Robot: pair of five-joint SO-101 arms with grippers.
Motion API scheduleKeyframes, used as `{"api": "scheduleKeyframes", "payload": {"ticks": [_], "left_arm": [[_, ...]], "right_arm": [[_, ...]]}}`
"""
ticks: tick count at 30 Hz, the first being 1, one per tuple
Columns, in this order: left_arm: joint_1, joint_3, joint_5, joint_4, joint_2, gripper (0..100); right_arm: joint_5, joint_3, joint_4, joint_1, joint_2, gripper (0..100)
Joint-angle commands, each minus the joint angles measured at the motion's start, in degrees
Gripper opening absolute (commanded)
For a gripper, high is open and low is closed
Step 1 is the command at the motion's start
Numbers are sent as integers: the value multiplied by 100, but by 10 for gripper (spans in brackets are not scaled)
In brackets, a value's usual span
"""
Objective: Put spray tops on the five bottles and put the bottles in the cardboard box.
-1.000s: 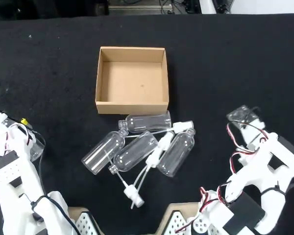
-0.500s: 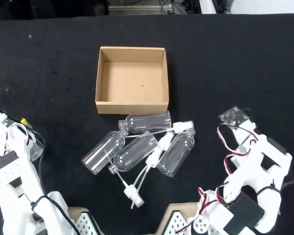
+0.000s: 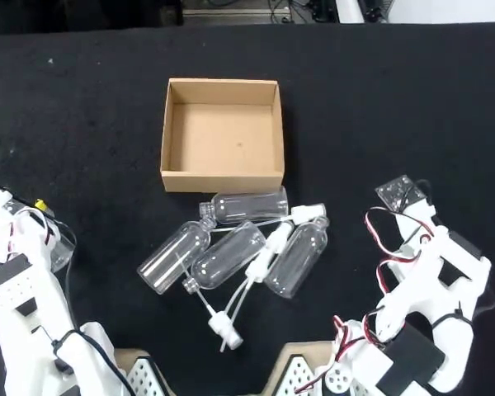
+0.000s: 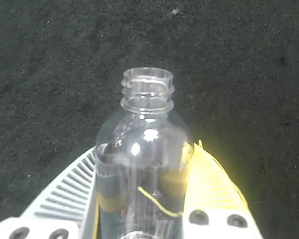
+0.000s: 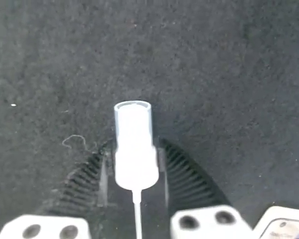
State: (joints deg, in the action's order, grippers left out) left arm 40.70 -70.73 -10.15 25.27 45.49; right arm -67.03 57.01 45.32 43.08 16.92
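Note:
The open cardboard box (image 3: 223, 136) sits at the table's middle back, with nothing in it. In front of it several clear capless bottles (image 3: 228, 253) lie in a pile, mixed with loose white spray tops (image 3: 272, 242) with long tubes. At the left edge of the table my left gripper (image 4: 145, 155) is shut on another clear bottle (image 4: 147, 149), whose open threaded neck points away from the wrist. My right gripper (image 5: 134, 152) is shut on a white spray top (image 5: 134, 144), nozzle end outward and tube trailing back. It hovers right of the pile, right gripper (image 3: 404, 195).
Black cloth covers the whole table (image 3: 379, 99). Both arm bases stand at the front edge, with beige pads (image 3: 293, 371) between them. Bare cloth lies around the box and between the pile and each arm.
My right arm drew in a little toward the pile, and its gripper end swung slightly left and then back. The left arm and the pile stayed still.

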Motion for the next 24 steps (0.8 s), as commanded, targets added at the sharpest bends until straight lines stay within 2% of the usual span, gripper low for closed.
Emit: {"api": "scheduleKeyframes", "payload": {"ticks": [1, 3, 9, 14, 19, 24], "left_arm": [[-31, 92, 9, -70, 193, 76], [-31, 92, 9, -70, 193, 76], [-31, 92, 9, -62, 193, 76], [-48, 242, 9, 378, 255, 76], [-84, 207, 9, 844, 967, 76], [-119, -312, 0, 914, 2198, 76]], "right_arm": [[123, -347, 413, -114, -22, 179], [149, -356, 624, -132, -22, 202], [123, -303, 712, -79, -31, 173], [-220, -268, 712, -9, -31, 170], [-510, -75, 712, -18, -31, 55], [-554, -110, 738, -35, 22, 39]]}}
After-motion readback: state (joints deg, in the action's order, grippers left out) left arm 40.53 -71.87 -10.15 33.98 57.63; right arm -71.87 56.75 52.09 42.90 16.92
